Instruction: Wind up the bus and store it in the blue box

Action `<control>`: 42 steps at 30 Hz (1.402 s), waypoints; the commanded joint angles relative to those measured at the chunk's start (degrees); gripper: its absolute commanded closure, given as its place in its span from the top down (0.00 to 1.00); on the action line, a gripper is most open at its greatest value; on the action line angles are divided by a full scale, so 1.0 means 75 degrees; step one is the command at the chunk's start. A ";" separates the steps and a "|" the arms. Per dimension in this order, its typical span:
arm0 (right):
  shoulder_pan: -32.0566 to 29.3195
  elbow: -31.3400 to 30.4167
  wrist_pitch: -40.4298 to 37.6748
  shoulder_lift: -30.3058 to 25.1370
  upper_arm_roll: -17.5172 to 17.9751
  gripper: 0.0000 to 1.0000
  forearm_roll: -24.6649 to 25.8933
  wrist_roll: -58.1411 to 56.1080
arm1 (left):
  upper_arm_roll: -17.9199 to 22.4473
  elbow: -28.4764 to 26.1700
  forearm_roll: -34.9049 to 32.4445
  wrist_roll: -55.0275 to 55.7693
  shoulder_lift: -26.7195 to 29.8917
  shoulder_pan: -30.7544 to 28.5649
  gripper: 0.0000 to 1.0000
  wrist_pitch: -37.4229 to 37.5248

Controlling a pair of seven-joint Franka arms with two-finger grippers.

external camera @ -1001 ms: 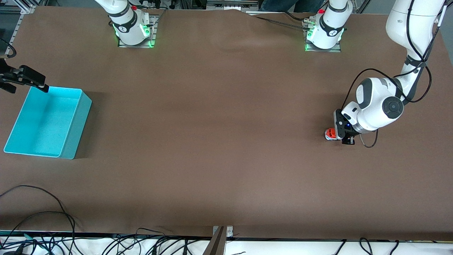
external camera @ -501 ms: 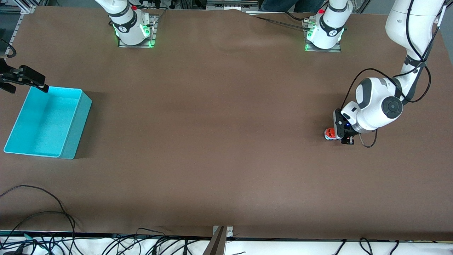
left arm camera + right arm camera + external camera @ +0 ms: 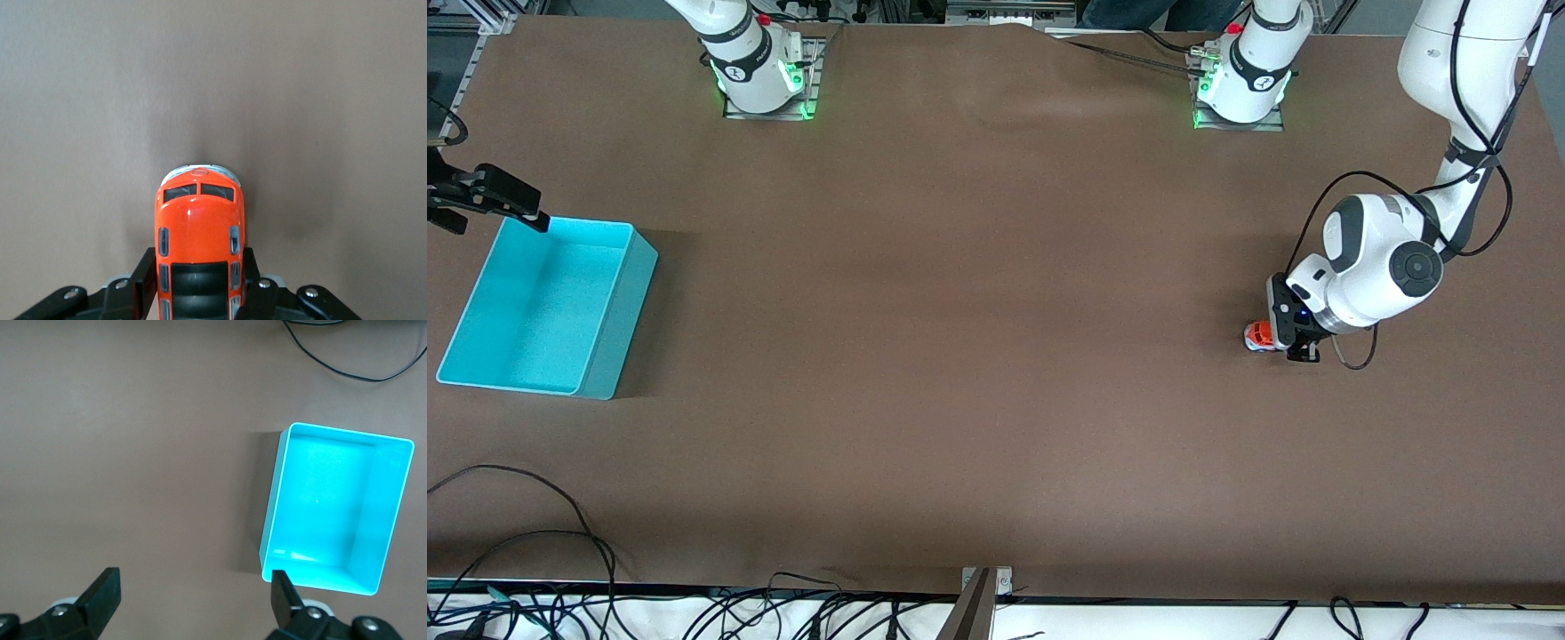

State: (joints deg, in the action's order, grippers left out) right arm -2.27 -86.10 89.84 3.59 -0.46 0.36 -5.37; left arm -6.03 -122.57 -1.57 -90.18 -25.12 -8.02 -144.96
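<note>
The bus (image 3: 199, 230) sits on the table (image 3: 996, 356) at the left arm's end, clamped by the left gripper (image 3: 1288, 336). Storage outstanding: the blue box (image 3: 618, 311) holds nothing. The right gripper (image 3: 193, 597) waits over it, fingers spread.

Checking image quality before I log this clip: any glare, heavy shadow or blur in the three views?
Front view: even light, blue box casts a soft shadow. Left wrist view: sharp, small highlight on the bus roof. Right wrist view: box floor glows bright, fingertips dark.

Brown matte table surface (image 3: 978, 293), evenly lit; black cables (image 3: 525, 569) tangled along its near edge; metal bracket (image 3: 987, 582) mid-edge.
</note>
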 commanded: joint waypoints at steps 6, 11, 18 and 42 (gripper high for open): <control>-0.0037 0.0112 -0.0096 -0.0022 -0.0020 1.00 -0.0094 -0.0046 | -0.0027 -0.0322 -0.0142 -0.0467 -0.0072 -0.0535 0.15 -0.0090; -0.0025 0.0112 -0.0085 -0.0022 0.0015 1.00 -0.0106 -0.0034 | -0.0004 -0.0334 -0.0142 -0.0959 -0.0096 -0.0746 0.15 -0.0078; -0.0002 0.0124 -0.0050 -0.0010 0.0050 1.00 -0.0106 0.0060 | 0.0101 -0.0275 -0.0142 -0.1791 -0.0306 -0.1157 0.15 -0.0078; -0.0002 0.0112 -0.0061 -0.0010 0.0003 1.00 -0.0106 -0.0010 | 0.0523 -0.0146 -0.0142 -0.2648 -0.0506 -0.1837 0.15 -0.0078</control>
State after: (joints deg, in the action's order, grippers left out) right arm -2.18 -86.10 89.84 3.59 -0.27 0.34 -5.36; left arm -3.32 -122.49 -1.57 -107.50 -25.14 -20.16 -145.50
